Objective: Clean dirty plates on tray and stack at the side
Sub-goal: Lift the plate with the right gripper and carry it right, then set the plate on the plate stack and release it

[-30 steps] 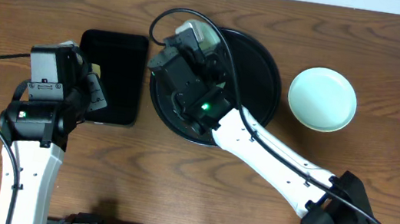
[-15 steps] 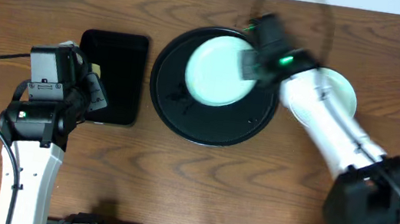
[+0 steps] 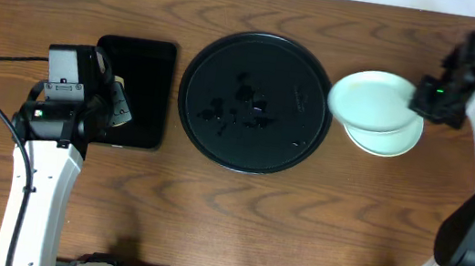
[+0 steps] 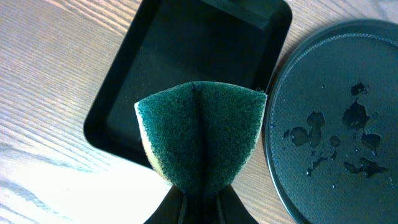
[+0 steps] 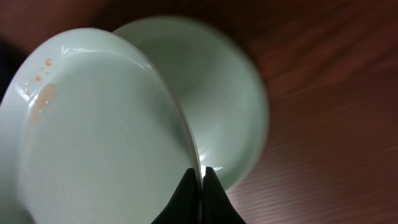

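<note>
A robotics lab bench: a wood-grain table (image 3: 206, 230) with two cabled robot arms (image 3: 40, 181) at its edge.

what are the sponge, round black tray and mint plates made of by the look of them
Dark green scouring sponge: coarse fibrous pad over yellowish foam, matte, folding where pinched.
Large round black tray: likely plastic or lacquer, glossy, droplets sitting on it.
Pale mint round plates: smooth, shiny, thin-rimmed; glazed ceramic or melamine, cannot tell which.
</note>
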Robot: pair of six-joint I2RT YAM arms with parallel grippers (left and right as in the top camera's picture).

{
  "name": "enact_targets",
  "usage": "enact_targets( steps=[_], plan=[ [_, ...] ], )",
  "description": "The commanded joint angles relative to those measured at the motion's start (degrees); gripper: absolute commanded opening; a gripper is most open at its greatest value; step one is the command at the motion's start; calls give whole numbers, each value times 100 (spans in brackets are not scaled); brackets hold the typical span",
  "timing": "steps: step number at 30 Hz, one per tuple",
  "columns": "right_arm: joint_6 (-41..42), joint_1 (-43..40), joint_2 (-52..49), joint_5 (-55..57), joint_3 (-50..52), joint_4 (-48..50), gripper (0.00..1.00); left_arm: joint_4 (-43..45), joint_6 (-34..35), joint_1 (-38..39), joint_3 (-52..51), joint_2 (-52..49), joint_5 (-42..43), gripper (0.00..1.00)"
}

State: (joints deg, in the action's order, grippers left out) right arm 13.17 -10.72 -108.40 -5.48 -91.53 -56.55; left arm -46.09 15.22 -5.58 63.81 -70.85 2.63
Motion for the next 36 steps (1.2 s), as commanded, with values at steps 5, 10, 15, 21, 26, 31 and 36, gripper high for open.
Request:
enact_targets(
  steps=[5, 10, 15, 21, 26, 31, 36],
  plan=[
    [103, -529, 13, -229, 590, 546, 1, 9, -13, -24, 15, 7, -31, 8],
    [92, -492, 13, -588, 863, 809, 2, 28, -13, -24, 15, 7, -35, 8],
    [94, -463, 13, -479, 975, 846, 52, 35, -13, -24, 15, 4, -37, 8],
    [-33, -450, 13, -734, 984, 839, 70, 70, -13, -24, 15, 4, -79, 9],
    [-1403, -90, 13, -2031, 984, 857, 72, 136, -13, -24, 15, -17, -79, 17],
    [-1996, 809, 13, -2087, 984, 962, 76, 157, -15, -24, 15, -81, -79, 34],
    [-2050, 1923, 13, -1294, 984, 1169, 80, 160, -57, -24, 15, -197, -79, 41]
  ],
)
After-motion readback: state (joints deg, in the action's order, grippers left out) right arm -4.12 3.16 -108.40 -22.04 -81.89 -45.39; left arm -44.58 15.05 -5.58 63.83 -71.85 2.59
